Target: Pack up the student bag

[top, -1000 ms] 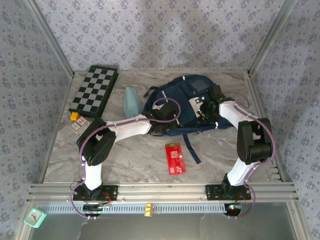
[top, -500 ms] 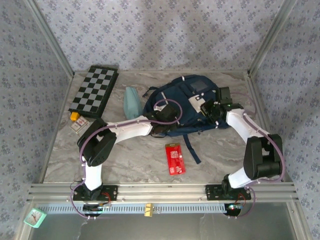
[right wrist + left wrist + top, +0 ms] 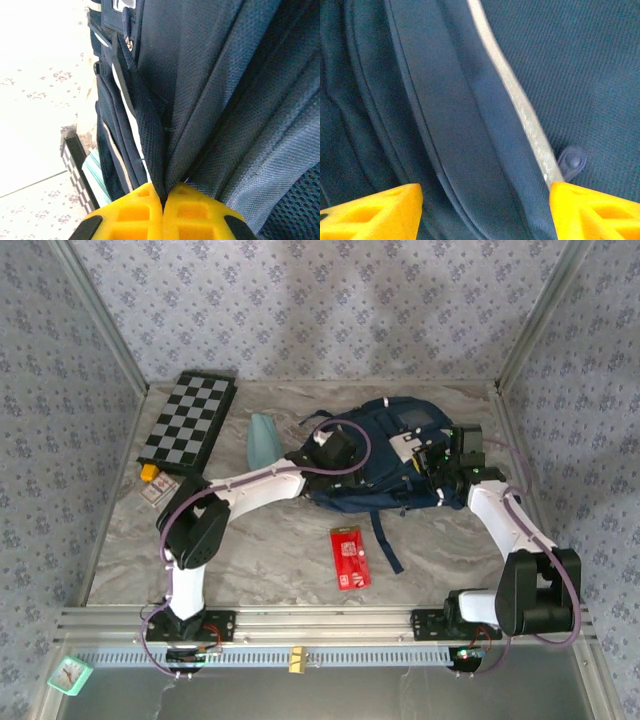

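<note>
Pinching a fold at the right end of the student bag (image 3: pixel 390 440), my right hand (image 3: pixel 162 197) is clamped tight; my left hand (image 3: pixel 485 210) gapes open over its left end, the bag lying crosswise, upper centre.

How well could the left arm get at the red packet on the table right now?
Probably yes. The left tool stands open over the student bag, and the red packet lies flat on bare table nearer its base, with nothing on top of it.
</note>
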Available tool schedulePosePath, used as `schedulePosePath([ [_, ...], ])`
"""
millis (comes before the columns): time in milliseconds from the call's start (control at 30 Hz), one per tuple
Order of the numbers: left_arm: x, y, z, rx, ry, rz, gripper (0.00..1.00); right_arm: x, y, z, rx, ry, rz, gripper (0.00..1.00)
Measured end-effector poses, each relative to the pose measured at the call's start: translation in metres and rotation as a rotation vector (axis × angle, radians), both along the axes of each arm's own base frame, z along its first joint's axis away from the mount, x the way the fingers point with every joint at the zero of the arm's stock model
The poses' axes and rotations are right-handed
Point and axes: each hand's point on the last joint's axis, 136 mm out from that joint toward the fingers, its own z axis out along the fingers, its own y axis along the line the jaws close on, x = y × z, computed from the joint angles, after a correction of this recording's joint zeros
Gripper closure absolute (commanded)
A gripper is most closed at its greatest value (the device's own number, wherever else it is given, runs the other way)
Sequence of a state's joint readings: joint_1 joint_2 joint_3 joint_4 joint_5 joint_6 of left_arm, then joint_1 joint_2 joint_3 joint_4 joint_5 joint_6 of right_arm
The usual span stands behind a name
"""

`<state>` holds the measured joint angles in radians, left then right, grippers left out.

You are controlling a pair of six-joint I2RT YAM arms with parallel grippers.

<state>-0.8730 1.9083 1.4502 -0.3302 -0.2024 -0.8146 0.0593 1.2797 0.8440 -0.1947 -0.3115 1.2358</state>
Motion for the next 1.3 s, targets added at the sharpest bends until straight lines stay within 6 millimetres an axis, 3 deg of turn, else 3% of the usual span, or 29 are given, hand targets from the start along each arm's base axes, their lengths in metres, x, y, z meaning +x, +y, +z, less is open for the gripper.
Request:
schedulePosePath([
  [67,-0.001,0.001,0.011,0.012,-0.032,-0.018,0.28,-0.003,0.0,-0.001,0.016,-0.006,-0.015,1.0],
  [167,-0.018,-0.01,0.036,-0.003,-0.085,-0.075,0.28,-0.007,-0.001,0.003,0.036,-0.017,-0.036,1.0],
  [333,-0.068,-0.059,0.075,-0.096,-0.166,-0.223,0.29,-0.01,0.0,0.007,0.07,-0.023,-0.058,1.0],
  [433,-0.095,-0.082,0.079,-0.134,-0.188,-0.293,0.3,-0.01,0.001,0.008,0.092,-0.018,-0.064,1.0],
  [533,-0.107,-0.093,0.073,-0.156,-0.199,-0.324,0.31,-0.011,0.003,0.007,0.113,-0.015,-0.064,1.0],
  [933,-0.088,-0.117,0.013,-0.092,-0.209,-0.285,0.34,-0.016,0.007,0.01,0.138,-0.021,-0.066,1.0],
  [1233,-0.068,-0.123,0.01,-0.047,-0.246,-0.15,0.34,-0.015,0.008,0.011,0.166,-0.025,-0.083,1.0],
  [1300,-0.062,-0.122,0.011,-0.034,-0.256,-0.105,0.39,-0.015,0.008,0.011,0.172,-0.03,-0.087,1.0],
])
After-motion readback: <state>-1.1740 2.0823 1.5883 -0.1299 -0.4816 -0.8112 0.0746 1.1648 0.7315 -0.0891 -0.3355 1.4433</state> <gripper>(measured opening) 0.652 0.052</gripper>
